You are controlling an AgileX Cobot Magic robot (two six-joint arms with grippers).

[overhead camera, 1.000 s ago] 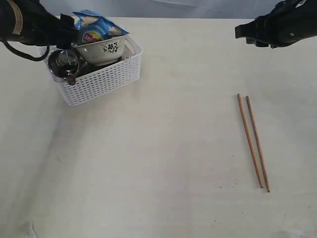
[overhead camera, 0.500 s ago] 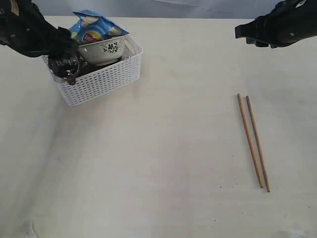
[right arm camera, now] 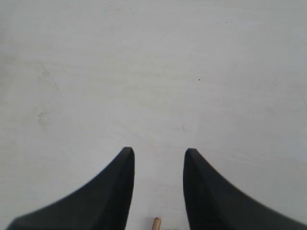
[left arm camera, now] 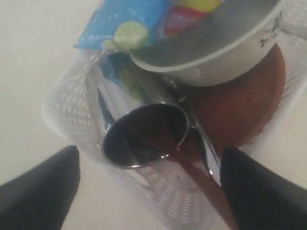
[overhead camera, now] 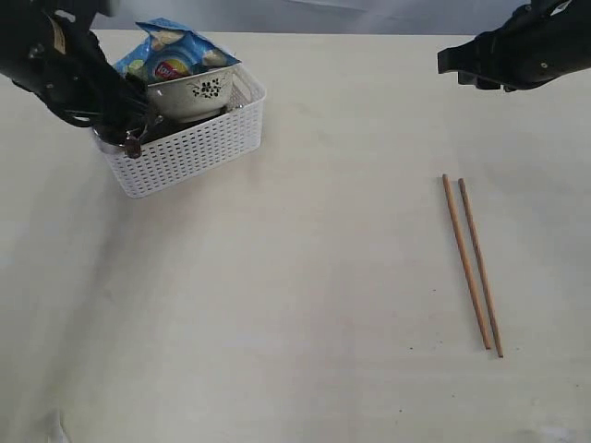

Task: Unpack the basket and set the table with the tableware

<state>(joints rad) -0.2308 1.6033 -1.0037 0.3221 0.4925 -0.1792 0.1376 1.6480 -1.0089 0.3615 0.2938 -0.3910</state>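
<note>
Left claw lowered over steel cup (jaws apart).

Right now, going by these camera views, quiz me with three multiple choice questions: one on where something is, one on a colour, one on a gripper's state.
1. Relative to the basket, where are the chopsticks?
A. Inside it
B. On the table, well apart from it
C. Leaning on its wall

2. What is the chip bag's main colour?
A. Blue
B. Green
C. Black

3. The left gripper is:
A. Shut on the chip bag
B. Open, over the steel cup
C. Shut on a chopstick

Answers:
1 B, both sticks lie on bare tabletop far to the basket's right in the exterior view.
2 A, the wrapper is plainly blue.
3 B, its jaws stand wide apart with the cup's mouth between them.
</note>
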